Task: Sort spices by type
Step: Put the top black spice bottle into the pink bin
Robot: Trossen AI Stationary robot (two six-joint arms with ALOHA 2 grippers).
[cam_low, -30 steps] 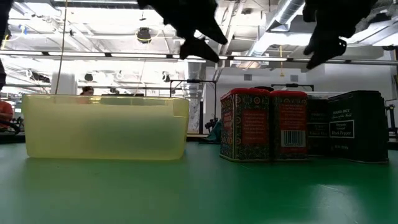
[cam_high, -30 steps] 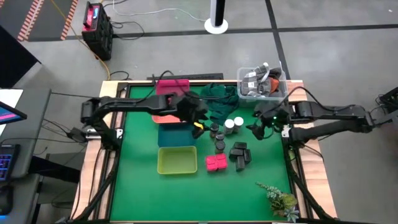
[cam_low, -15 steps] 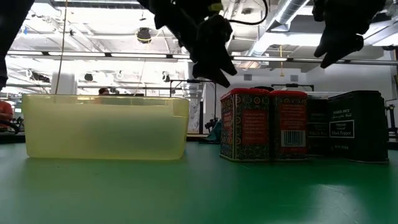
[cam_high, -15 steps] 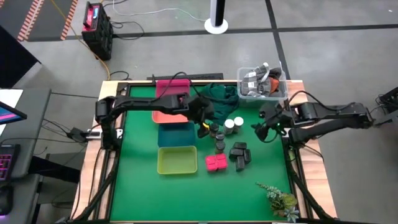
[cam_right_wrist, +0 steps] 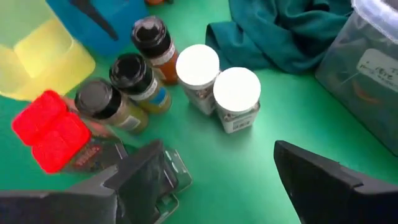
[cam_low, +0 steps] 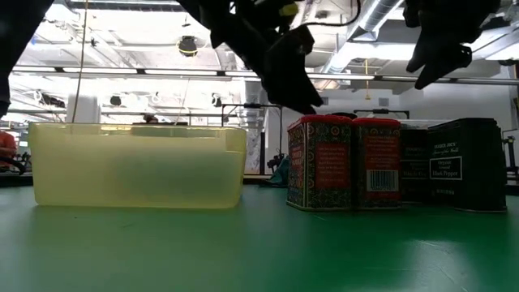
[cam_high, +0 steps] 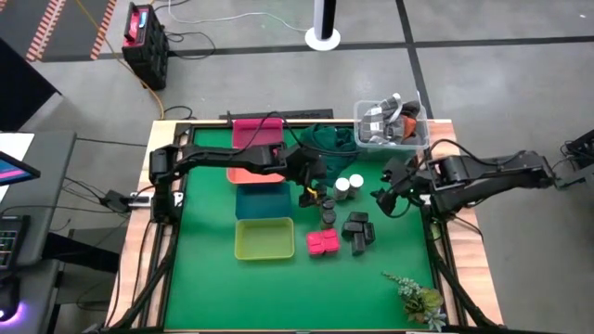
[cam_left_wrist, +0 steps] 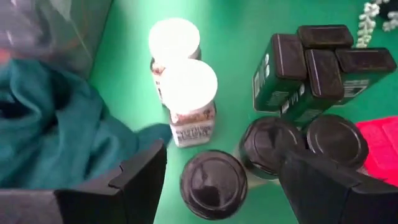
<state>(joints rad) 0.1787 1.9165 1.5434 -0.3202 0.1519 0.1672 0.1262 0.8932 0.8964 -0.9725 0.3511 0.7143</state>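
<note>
Spice jars (cam_high: 325, 202) upright, caps up | left hand (cam_high: 310, 193) above, wide | right hand (cam_high: 390, 199) wide

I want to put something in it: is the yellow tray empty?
Empty. The yellow tray shows only its bare bottom from above, and nothing shows through its clear wall from the side.

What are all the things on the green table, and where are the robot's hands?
Dark-lidded jars: three, black lids, in a row mid-table.
White-capped jars: two, beside the green cloth.
Red tins: two, side by side, right of the yellow tray.
Dark boxes: a cluster, black, right of the red tins.
Trays: yellow, blue, orange, pink, in a column.
Green cloth: one, table's back.
Clear bin: one, back right corner.
Plant sprig: one, front right.
Left gripper: open, over the dark-lidded jars.
Right gripper: open, right of the white-capped jars.
</note>
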